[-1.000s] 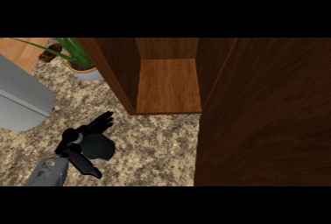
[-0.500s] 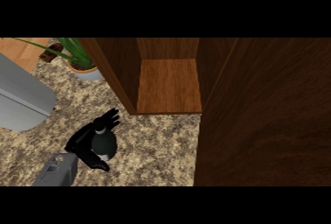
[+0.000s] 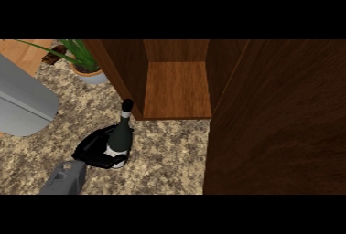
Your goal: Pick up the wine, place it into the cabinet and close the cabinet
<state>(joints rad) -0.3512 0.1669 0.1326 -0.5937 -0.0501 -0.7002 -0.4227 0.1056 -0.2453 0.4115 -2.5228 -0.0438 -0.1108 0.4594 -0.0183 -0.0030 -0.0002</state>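
Observation:
The wine bottle (image 3: 121, 135) is dark green with a white label low on its body, and its black-capped neck points toward the cabinet. My left hand (image 3: 94, 151) is curled round the bottle's lower half, over the speckled counter (image 3: 169, 155). The bottle's cap sits just left of the front corner of the open cabinet's wooden shelf (image 3: 177, 89). The cabinet's dark door (image 3: 277, 119) stands open and fills the right side of the view. My right hand does not show.
A potted plant (image 3: 84, 64) stands at the back left, close to the cabinet's left wall. A large grey appliance (image 3: 24, 103) occupies the left edge. A strip of light wood (image 3: 20, 52) shows at the top left.
My left hand has shifted slightly right. The bottle, partly hidden by the hand before, now shows with its neck near the shelf's front corner.

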